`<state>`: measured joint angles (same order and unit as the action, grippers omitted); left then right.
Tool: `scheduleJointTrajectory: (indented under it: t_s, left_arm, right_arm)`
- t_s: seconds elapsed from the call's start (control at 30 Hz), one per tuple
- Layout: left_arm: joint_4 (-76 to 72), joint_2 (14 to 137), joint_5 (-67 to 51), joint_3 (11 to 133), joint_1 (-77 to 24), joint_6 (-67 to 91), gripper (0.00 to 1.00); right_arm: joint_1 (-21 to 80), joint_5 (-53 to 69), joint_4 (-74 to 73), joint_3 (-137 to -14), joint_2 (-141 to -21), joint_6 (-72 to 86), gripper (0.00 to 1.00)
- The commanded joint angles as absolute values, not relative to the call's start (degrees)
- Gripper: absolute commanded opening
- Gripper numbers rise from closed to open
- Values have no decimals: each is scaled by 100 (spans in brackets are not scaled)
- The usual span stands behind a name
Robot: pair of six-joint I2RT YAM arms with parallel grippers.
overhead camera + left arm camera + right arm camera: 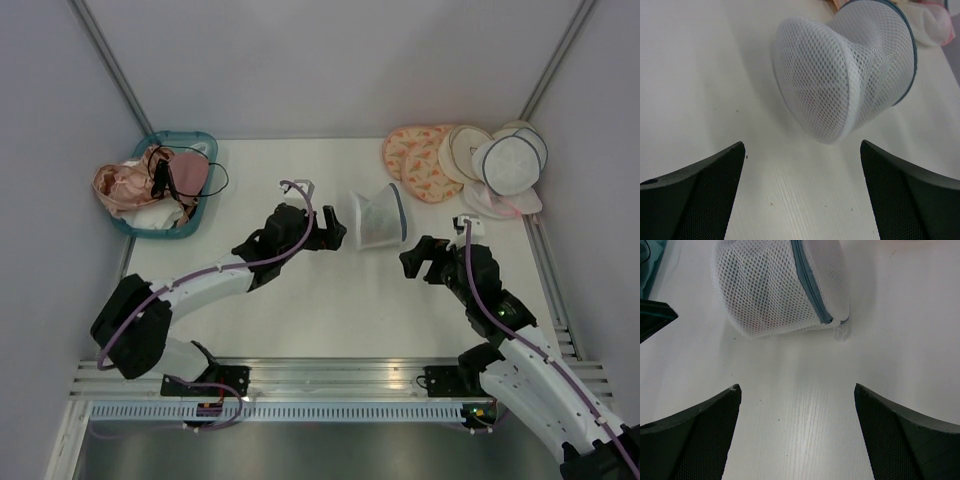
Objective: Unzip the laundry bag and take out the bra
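2 arms, same build: white shell links, black joint housings on left arm [205, 278] and right arm [530, 365]. Each carried 1 lilac cable outside the shell: left cable [296, 200], right cable [467, 262]. Bases [205, 383] were black blocks. Left hand [333, 228] and right hand [412, 258] were black, each with a white camera mount. In the wrist views the fingers [700, 200] were dark wedges, the inner pads had a fine mesh texture, and the edges were smooth.
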<state>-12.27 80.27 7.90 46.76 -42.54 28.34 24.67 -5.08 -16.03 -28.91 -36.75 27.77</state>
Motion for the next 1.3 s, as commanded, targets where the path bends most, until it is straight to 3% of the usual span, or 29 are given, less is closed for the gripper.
scheduleJointTrajectory:
  t_s: [0.0,0.3,0.47,0.6,0.73,0.87,0.97,1.03,1.17,1.27]
  left_arm:
    - [-1960,8558,1309,5229,-4333,2286,100]
    - [-3198,9193,844,5458,-4781,2013,100]
    - [-2155,9798,1475,6546,-5176,1741,100]
    - [-189,10826,2178,8179,-5186,1810,98]
    - [219,11109,3161,8183,-5177,2047,92]
    - [351,11135,3235,8095,-5081,2118,79]
    - [387,11127,3138,8025,-5010,2206,55]
    - [308,11022,3068,7797,-4949,2302,45]
    - [35,10715,2848,7068,-4729,2627,2]
    - [-753,10311,2550,6225,-4536,2847,2]
  right_arm:
    - [2496,-624,-1731,-3059,-3534,2830,98]
    - [2496,-729,-1872,-3041,-3516,2742,98]
    - [2496,-844,-1907,-3006,-3524,2786,98]
    - [2496,-826,-1942,-3041,-3481,2848,98]
    - [2496,-826,-2083,-3094,-3349,2795,98]
    - [2496,-835,-2110,-3041,-3156,2821,98]
    - [2496,-835,-2100,-3023,-3155,2848,98]
    - [2496,-878,-2136,-3050,-3181,2848,98]
    - [2496,-879,-2180,-3067,-3155,2839,98]
    - [2496,-896,-2197,-3050,-3129,2856,98]
